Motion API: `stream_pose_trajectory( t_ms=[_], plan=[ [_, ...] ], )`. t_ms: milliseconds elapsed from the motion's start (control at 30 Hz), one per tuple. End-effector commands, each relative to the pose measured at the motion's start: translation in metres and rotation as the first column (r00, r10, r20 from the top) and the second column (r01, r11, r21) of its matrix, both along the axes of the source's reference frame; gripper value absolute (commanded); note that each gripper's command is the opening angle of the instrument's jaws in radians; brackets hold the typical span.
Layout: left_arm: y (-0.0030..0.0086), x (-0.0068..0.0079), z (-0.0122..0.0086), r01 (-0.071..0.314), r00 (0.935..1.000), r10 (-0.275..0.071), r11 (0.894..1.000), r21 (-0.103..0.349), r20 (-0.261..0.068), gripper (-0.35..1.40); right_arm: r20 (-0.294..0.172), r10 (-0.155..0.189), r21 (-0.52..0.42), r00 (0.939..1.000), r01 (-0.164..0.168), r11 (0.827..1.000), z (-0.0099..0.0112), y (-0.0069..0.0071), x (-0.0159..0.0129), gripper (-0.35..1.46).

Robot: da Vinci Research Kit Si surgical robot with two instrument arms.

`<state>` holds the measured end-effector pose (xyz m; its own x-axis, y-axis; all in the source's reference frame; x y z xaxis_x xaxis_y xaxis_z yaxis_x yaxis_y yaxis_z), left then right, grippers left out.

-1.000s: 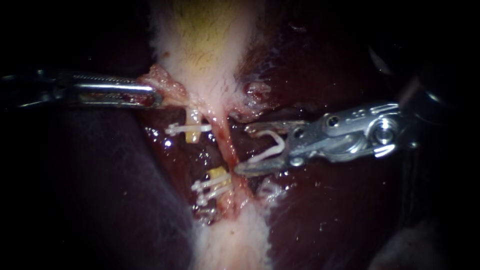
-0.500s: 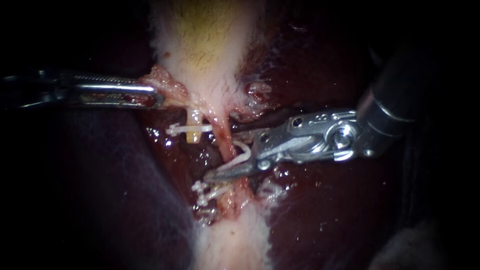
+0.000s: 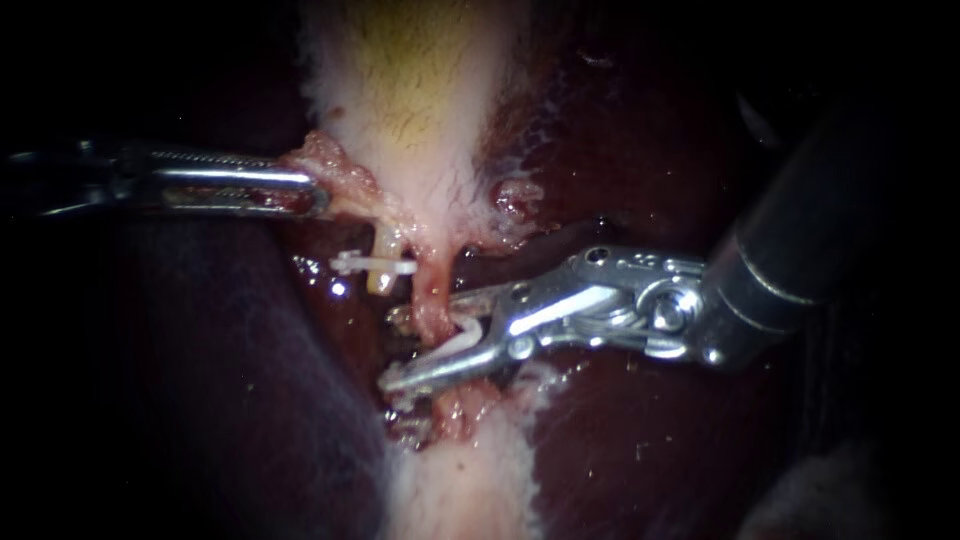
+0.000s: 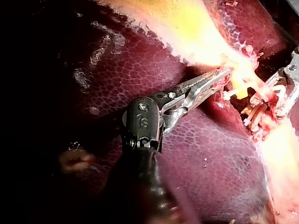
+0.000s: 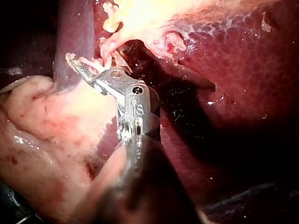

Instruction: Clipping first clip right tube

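Note:
My right instrument (image 3: 412,348) reaches in from the right. Its jaws stand apart, holding a white clip (image 3: 466,334) between them and straddling the reddish right tube (image 3: 434,298). In the right wrist view the same jaws (image 5: 88,68) sit at the tube below the gallbladder's neck. My left instrument (image 3: 310,192) is shut on a flap of tissue (image 3: 335,172) at the gallbladder's neck and holds it out to the left; its jaws (image 4: 218,77) show the same hold in the left wrist view. The yellowish left tube (image 3: 381,278) carries a white clip (image 3: 372,264).
The pale gallbladder (image 3: 410,90) runs up the middle, with dark liver (image 3: 650,440) on both sides. More white clips (image 3: 402,398) lie just under the right instrument's lower jaw, partly hidden. Pale tissue (image 3: 465,490) continues below them.
My right instrument has moved left and down, bringing its clip from beside the right tube to around it, and its jaws have narrowed. The left instrument has kept its hold.

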<state>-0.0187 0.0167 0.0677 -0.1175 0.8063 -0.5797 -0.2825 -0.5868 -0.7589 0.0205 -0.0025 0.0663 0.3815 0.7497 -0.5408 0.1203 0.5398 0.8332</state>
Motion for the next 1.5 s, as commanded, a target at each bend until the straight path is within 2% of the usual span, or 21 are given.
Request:
stream_pose_trajectory(
  t_ms=[33,133,300,400,800,1067,1167,1233,1367,1500],
  plan=[
    [0.0000,0.0000,0.0000,0.000,1.0000,0.000,1.000,0.000,0.000,-0.35,0.002,-0.002,0.005,1.0000,0.002,1.000,0.0002,-0.0004,0.0000,0.45],
    [0.0000,0.0001,0.0001,0.000,1.0000,0.000,1.000,0.000,0.000,-0.35,0.012,-0.007,0.028,0.9999,0.006,1.000,0.0009,-0.0018,-0.0002,0.45],
    [0.0000,0.0001,0.0001,0.000,1.0000,0.000,1.000,0.000,0.000,-0.35,0.003,-0.054,0.050,0.9985,0.054,0.997,0.0020,-0.0044,-0.0009,0.43],
    [0.0000,0.0001,0.0001,0.000,1.0000,0.000,1.000,0.000,0.000,-0.35,-0.003,-0.073,0.051,0.9974,0.073,0.996,0.0023,-0.0050,-0.0010,0.43],
    [0.0000,0.0001,0.0001,-0.001,1.0000,0.001,1.000,0.000,0.000,-0.35,-0.008,-0.083,0.052,0.9965,0.083,0.995,0.0022,-0.0049,-0.0010,0.31],
    [0.0000,0.0001,0.0002,-0.001,1.0000,0.001,1.000,-0.001,0.000,-0.35,-0.011,-0.087,0.052,0.9961,0.088,0.995,0.0021,-0.0048,-0.0019,-0.05],
    [0.0000,0.0000,0.0002,-0.001,1.0000,0.001,1.000,-0.001,0.000,-0.35,-0.001,-0.085,0.079,0.9964,0.085,0.993,0.0022,-0.0048,-0.0021,-0.35],
    [0.0000,0.0000,0.0002,-0.001,1.0000,0.001,1.000,-0.001,0.000,-0.35,0.001,-0.085,0.085,0.9964,0.084,0.993,0.0022,-0.0048,-0.0023,-0.35],
    [0.0000,0.0000,0.0002,0.000,1.0000,0.000,1.000,-0.001,0.000,-0.35,0.026,-0.046,0.071,0.9986,0.045,0.997,0.0022,-0.0048,-0.0019,-0.35],
    [0.0000,0.0000,0.0002,0.000,1.0000,0.000,1.000,-0.001,0.000,-0.35,0.036,-0.051,0.067,0.9980,0.048,0.997,0.0022,-0.0048,-0.0020,-0.35]
  ],
)
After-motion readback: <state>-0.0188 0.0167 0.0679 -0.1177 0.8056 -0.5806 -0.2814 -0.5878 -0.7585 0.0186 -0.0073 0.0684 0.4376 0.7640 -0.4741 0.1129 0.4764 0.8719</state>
